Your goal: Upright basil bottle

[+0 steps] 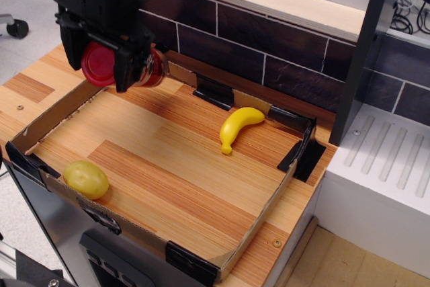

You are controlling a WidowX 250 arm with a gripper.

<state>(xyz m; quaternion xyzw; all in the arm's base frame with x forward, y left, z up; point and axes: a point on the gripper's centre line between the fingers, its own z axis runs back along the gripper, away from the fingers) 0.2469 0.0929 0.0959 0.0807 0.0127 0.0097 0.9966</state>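
My gripper (101, 62) is shut on the basil bottle (101, 66) and holds it in the air above the tray's back left corner. The bottle lies on its side between the black fingers (124, 72), its wide red cap facing the camera. Part of its clear body and label shows to the right of the fingers. The rest of the bottle is hidden behind the gripper.
A shallow cardboard-walled wooden tray (54, 109) fills the table. A yellow banana (238, 126) lies at its back right. A yellow-green potato-like lump (86, 179) sits in the front left corner. A dark tiled wall (269, 52) runs behind; a white unit (383, 179) stands right.
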